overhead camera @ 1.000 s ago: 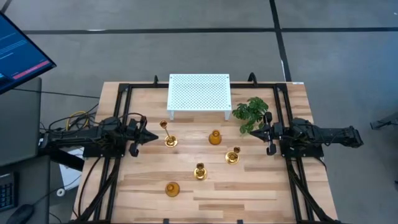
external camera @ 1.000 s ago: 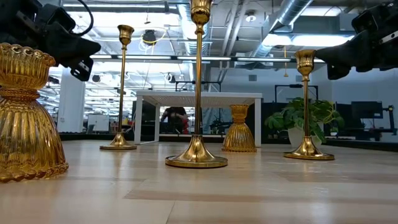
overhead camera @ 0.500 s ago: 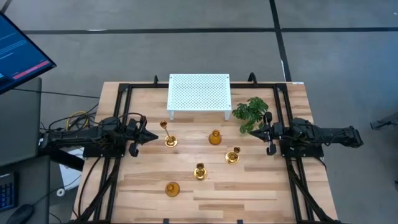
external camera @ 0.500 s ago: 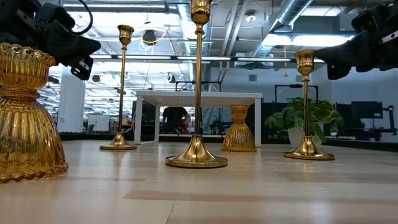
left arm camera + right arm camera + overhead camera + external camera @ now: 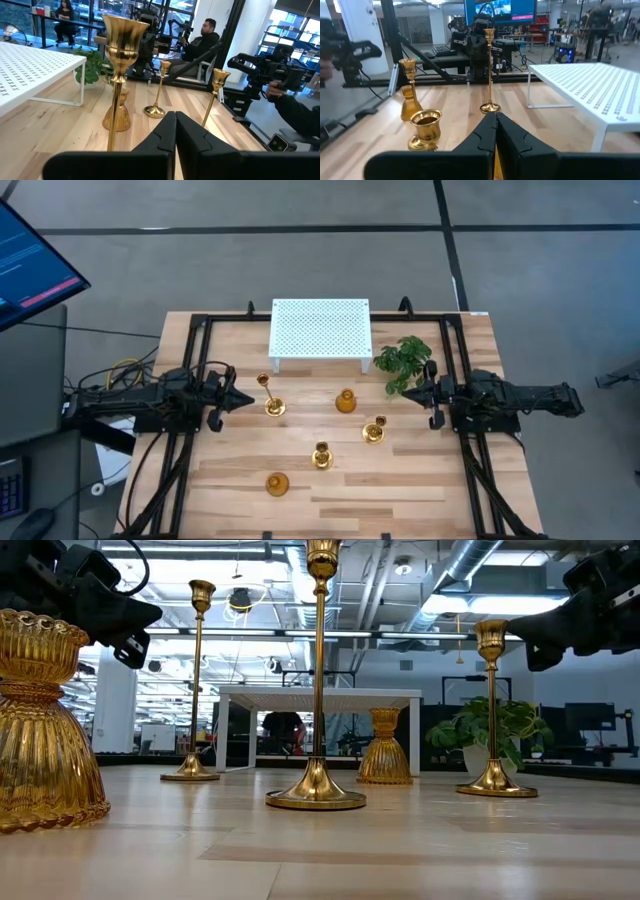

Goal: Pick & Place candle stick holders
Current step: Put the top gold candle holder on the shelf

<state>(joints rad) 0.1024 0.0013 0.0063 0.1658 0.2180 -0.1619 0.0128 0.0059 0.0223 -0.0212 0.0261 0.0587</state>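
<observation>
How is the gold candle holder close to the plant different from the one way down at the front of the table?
The holder near the plant is tall, with a thin stem and a small cup on top; the front holder is short and bell-shaped, with ribbed sides. The tall one stands beside the green plant, while the short one stands alone near the table's front edge. Both are shiny gold, upright, and touched by neither pincer.

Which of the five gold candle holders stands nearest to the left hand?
The tall thin one just in front of the left hand; the other four stand farther toward the table's middle or front.
</observation>
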